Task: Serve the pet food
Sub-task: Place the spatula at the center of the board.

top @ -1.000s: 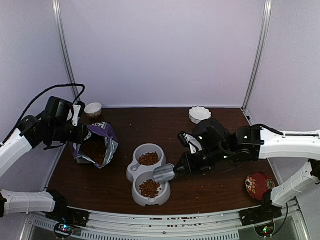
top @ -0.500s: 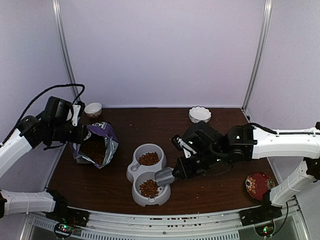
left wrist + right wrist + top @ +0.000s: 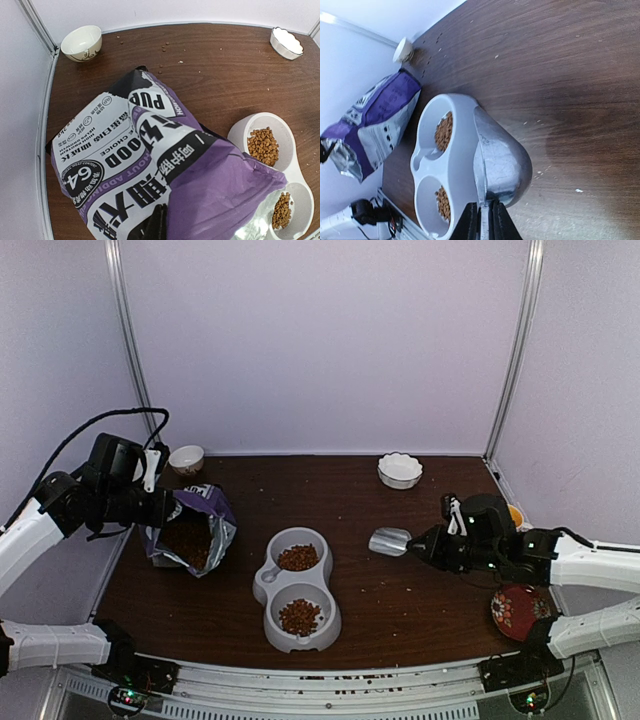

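Clock read on the overhead view, 12 toward the back wall.

Right claw [image 3: 418, 544]: I had it closed on the thin handle of the metal scoop [image 3: 389, 540], with my fingers [image 3: 469, 223] pinching the handle from both sides. The scoop sat at about 2 o'clock from the grey double bowl [image 3: 268, 585], apart from it. Nothing lay in the scoop.

Left claw [image 3: 166, 508]: I had it clamped shut on the 9 o'clock edge of the purple bag [image 3: 218, 520]. The bag's mouth stood open and faced roughly 4 o'clock, toward the bowl.

Pet food [image 3: 298, 558]: reddish-brown kibble lay in both cups of the bowl, one heap at 12 o'clock and one at 6. More showed inside the bag's mouth. A few loose pellets lay on the table [image 3: 420, 600].

Other items:
- A small cream bowl [image 3: 186, 458] stood at 12 o'clock from the bag.
- A white scalloped dish [image 3: 400, 469] stood at 12 o'clock from the scoop.
- A red patterned plate [image 3: 518, 608] lay at 4 o'clock from my right claw.
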Controlling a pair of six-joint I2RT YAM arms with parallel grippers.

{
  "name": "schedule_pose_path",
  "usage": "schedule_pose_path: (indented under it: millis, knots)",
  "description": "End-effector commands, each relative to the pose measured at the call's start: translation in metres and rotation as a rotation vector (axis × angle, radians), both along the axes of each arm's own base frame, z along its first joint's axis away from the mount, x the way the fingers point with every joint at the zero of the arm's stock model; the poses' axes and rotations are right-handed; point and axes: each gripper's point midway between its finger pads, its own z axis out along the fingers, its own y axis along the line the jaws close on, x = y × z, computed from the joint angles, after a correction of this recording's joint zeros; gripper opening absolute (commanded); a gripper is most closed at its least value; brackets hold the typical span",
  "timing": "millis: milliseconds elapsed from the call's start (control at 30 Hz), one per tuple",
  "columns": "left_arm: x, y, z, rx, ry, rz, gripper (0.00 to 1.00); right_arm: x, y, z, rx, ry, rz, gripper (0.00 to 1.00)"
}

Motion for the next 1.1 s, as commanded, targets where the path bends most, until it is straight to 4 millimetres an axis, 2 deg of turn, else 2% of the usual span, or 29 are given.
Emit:
schedule_pose_path:
  millis: [0, 133, 433, 500, 667, 800, 1067]
  knots:
    - [0.01, 0.012, 0.015, 0.002, -0.075, 0.057, 0.0, 0.034, -0.03, 0.014, 0.23, -0.088, -0.221, 0.0]
    - [0.01, 0.012, 0.014, 0.004, -0.073, 0.058, 0.0, 0.051, -0.057, -0.005, 0.278, -0.093, -0.351, 0.0]
    - [0.011, 0.013, 0.014, 0.006, -0.074, 0.062, 0.0, 0.078, -0.09, -0.042, 0.295, -0.075, -0.514, 0.0]
    - [0.011, 0.013, 0.014, 0.007, -0.073, 0.062, 0.0, 0.084, -0.095, -0.045, 0.316, -0.08, -0.537, 0.0]
    - [0.012, 0.012, 0.013, 0.008, -0.069, 0.06, 0.0, 0.103, -0.093, -0.056, 0.322, -0.06, -0.532, 0.0]
    - [0.012, 0.013, 0.013, 0.008, -0.069, 0.062, 0.0, 0.112, -0.089, -0.073, 0.342, -0.026, -0.515, 0.0]
    - [0.013, 0.014, 0.012, 0.01, -0.067, 0.065, 0.0, 0.109, -0.078, -0.108, 0.393, 0.047, -0.459, 0.02]
